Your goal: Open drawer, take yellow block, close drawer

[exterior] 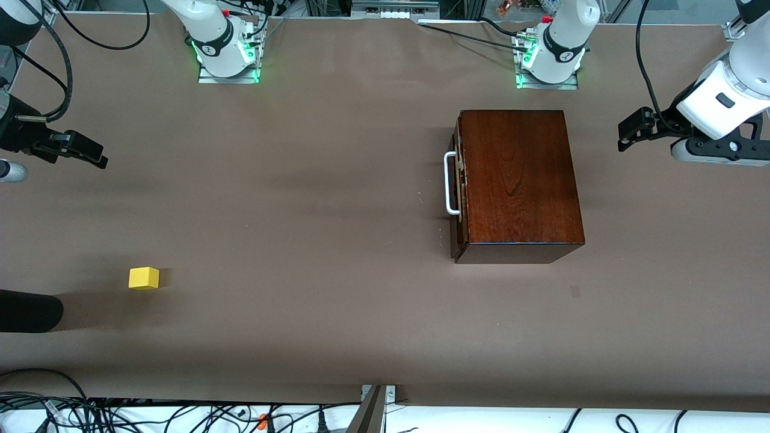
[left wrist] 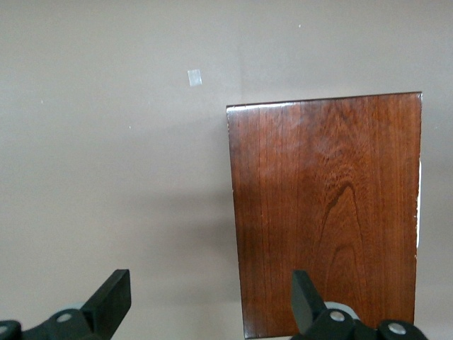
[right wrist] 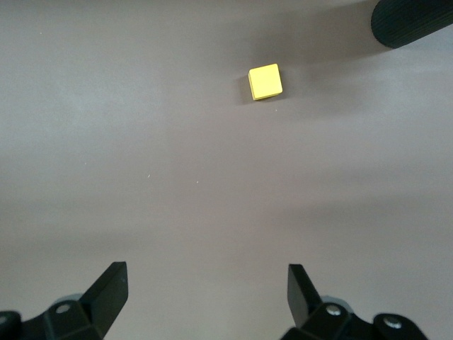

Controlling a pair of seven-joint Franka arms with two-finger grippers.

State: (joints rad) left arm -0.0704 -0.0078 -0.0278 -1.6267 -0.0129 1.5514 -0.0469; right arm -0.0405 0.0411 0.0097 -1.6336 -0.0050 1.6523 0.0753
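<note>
on brown table (exterior: 337, 198), seemingly bare cloth

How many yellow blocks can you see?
1. The yellow block sits on the bare table toward the right arm's end, nearer the camera than the box. The shut drawer might hide more.

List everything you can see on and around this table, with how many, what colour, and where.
Glossy mahogany wooden box: one, reddish-brown, toward the left arm's end of the table.
Drawer: one, dark front, pushed in; white U-shaped bar handle.
Small yellow block: one, bright yellow, on the table toward the right arm's end, nearer the front camera than the box.
Table: one, brown.
Left gripper: black, open, beside the box.
Right gripper: black, open, over bare table.
</note>
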